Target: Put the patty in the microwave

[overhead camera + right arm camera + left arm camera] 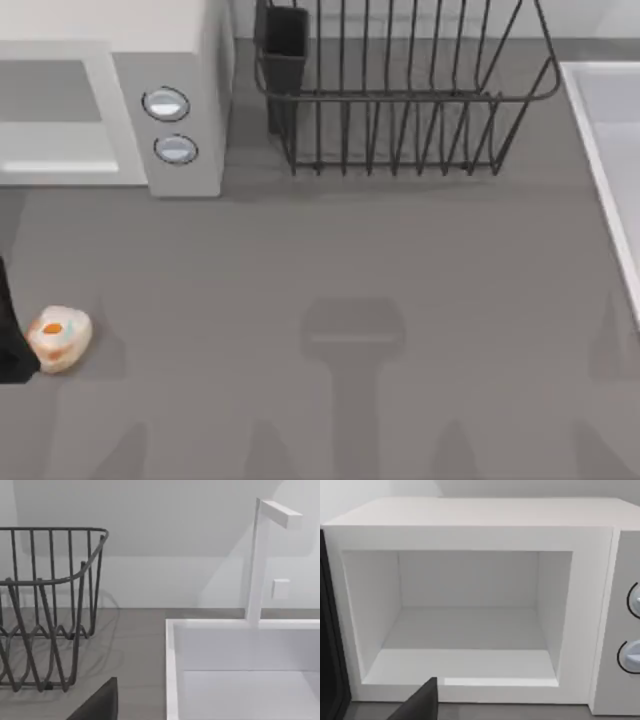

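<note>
My left end effector (422,702) faces the open microwave (470,535), ready for loading, yet I cannot tell its opening; the patty (59,337) lies just to the right of it on the desk (350,260).

The microwave (110,110) runs off the top view's left edge, and in the left wrist view its 2 buttons (632,630) are sliced by the frame. A dark sliver of the left gripper (420,705) (fingers unreadable) pokes in below the cavity. The dish rack (45,610) is cut off too.
</note>
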`<act>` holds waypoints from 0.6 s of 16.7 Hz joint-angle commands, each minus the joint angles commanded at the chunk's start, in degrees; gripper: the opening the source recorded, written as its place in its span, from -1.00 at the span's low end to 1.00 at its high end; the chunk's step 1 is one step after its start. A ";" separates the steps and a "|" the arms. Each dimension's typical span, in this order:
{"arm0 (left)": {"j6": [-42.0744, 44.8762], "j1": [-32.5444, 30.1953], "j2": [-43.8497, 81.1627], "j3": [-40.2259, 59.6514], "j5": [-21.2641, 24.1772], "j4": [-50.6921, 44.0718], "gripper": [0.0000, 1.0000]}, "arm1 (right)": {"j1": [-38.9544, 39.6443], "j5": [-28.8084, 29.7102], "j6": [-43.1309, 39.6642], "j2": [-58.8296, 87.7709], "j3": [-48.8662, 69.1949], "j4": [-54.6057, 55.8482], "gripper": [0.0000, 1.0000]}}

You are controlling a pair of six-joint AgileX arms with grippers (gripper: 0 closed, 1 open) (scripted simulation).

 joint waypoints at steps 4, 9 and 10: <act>0.35 -0.03 1.88 1.73 0.06 -1.40 1.00 | 0.00 0.00 0.00 0.00 0.00 0.00 1.00; 3.14 -0.46 17.07 13.98 0.36 -11.31 1.00 | 0.00 0.00 0.00 0.00 0.00 0.00 1.00; 3.98 -0.63 21.86 17.38 0.42 -14.06 1.00 | 0.00 0.00 0.00 0.00 0.00 0.00 1.00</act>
